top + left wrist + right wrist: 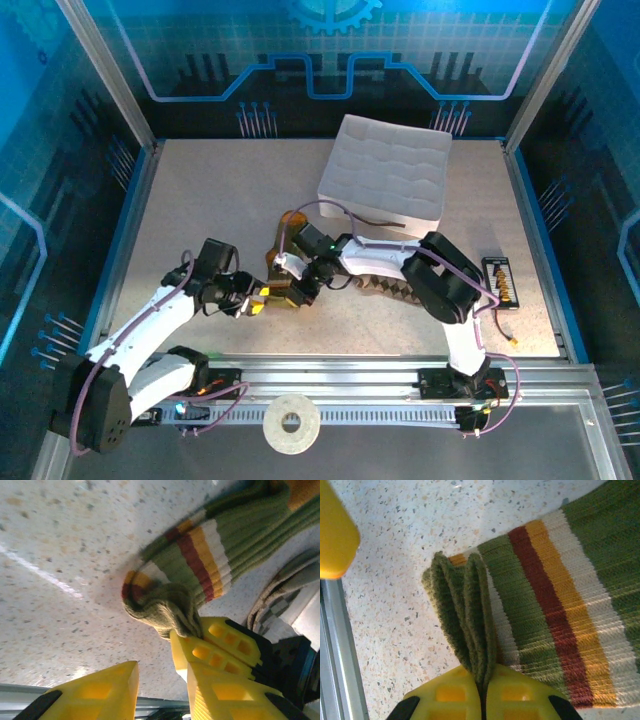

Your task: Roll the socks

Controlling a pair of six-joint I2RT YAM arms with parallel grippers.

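At the right gripper (482, 682): clamped shut on the cuff (465, 610) of the green sock (560, 570), doubled into a few stacked folds between the pads. Looks like a firm pinch, no fabric slipping out.

Just beside it, the left gripper (162, 695): spread open, holding nothing, hovering over bare table (60, 580) next to the cuff bundle. Close to the right gripper's fingers; can't tell whether touching the fabric.

Past the pinch: striped band lying flat on the table, then the green leg running off toward an orange end near the white quilted box (385, 170). Checked sock (385, 285) alongside, partly under the right arm, in neither grip.

Reading the step as the very start of the roll: first fold at the cuff only, nearly all the length unrolled, checked sock apparently not in it yet. Can't tell how far the two overlap.

Next move, probably: tip the pinched bundle over onto the striped band, then bring the left in to pin or take over the roll. Calls for tension kept through any regrasp, to stop spring-back. Worth lining up the checked sock first if rolling as a pair.
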